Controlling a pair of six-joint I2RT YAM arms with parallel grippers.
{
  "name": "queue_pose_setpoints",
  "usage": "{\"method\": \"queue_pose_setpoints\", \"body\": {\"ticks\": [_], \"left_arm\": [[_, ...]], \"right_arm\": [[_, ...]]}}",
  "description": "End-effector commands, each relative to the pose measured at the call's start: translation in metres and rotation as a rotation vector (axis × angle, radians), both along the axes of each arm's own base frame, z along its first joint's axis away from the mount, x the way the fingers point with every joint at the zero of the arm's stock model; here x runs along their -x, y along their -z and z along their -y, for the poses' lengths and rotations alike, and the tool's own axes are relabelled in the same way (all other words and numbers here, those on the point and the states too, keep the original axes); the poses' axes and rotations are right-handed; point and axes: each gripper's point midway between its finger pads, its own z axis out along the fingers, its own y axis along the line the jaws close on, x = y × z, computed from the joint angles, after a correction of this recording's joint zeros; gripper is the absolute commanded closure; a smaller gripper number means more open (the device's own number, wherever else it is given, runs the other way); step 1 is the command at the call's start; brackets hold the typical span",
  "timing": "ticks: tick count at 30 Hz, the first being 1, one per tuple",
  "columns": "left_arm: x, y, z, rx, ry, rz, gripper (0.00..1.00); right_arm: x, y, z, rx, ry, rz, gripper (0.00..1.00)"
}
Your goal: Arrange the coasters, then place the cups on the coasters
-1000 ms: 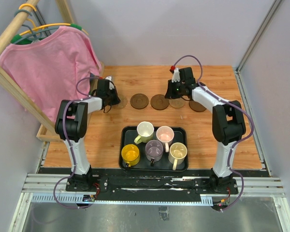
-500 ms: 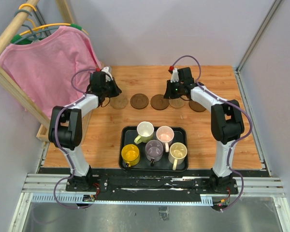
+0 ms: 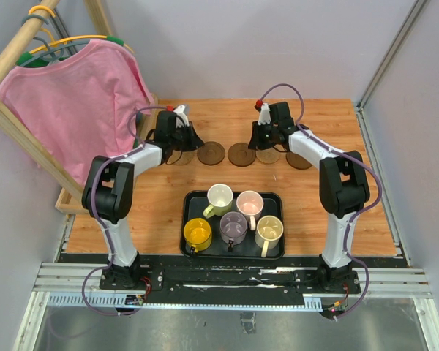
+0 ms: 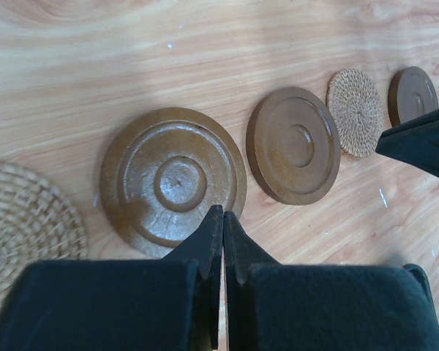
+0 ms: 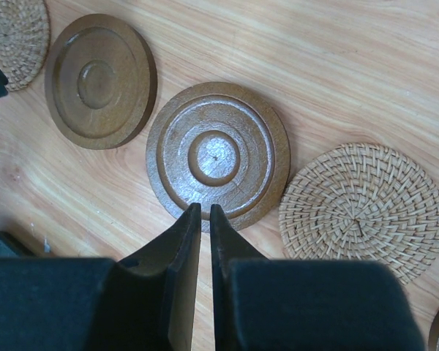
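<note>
Now both arms are out at the row of coasters (image 3: 300,159) on the far part of the desk (image 3: 329,121). Your left gripper (image 4: 223,217) has its fingers pressed together and holds nothing. Its tip is over the near edge of the left brown coaster (image 4: 174,179). Your right gripper (image 5: 203,210) is almost together too, with only a thin slit between the fingers and nothing in it. Its tip is over the near edge of the middle brown coaster (image 5: 218,155). Neither tip touches the wood. The five cups (image 3: 233,227) are all in the tray (image 3: 192,201), near the arm bases.

Please be careful from here. These two brown coasters lie just beside each other, so the two grippers work close, and if you move both inward they may hit. A push with a closed tip can slip over the low rim. It can also send the disc into the cork coaster (image 5: 362,208) next to it and spoil the spacing. The gaps in the row look small, so I think a cup handle may touch the neighbour cup.
</note>
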Motion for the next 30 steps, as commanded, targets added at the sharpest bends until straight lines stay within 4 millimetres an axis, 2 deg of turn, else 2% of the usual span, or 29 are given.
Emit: {"method": "queue_pose_setpoints", "body": {"ticks": [1, 5, 11, 16, 21, 30], "left_arm": [[-0.009, 0.001, 0.021, 0.017, 0.063, 0.017, 0.99], [-0.011, 0.010, 0.031, 0.011, 0.080, -0.006, 0.99], [-0.014, 0.020, 0.038, 0.008, 0.087, -0.031, 1.00], [-0.015, 0.028, 0.043, 0.005, 0.096, -0.050, 0.99], [-0.013, 0.040, 0.047, -0.004, 0.105, -0.076, 0.99], [-0.007, 0.055, 0.044, -0.031, 0.099, -0.113, 1.00]], "right_arm": [[-0.002, 0.015, 0.002, 0.046, -0.002, -0.003, 0.89], [-0.006, 0.021, 0.015, 0.075, 0.044, 0.000, 0.89], [-0.015, 0.032, 0.051, 0.035, 0.158, -0.039, 0.89], [-0.018, 0.038, 0.071, 0.009, 0.200, -0.061, 0.89], [-0.020, 0.043, 0.077, 0.006, 0.210, -0.076, 0.89], [-0.022, 0.055, 0.073, -0.008, 0.188, -0.103, 0.89]]}}
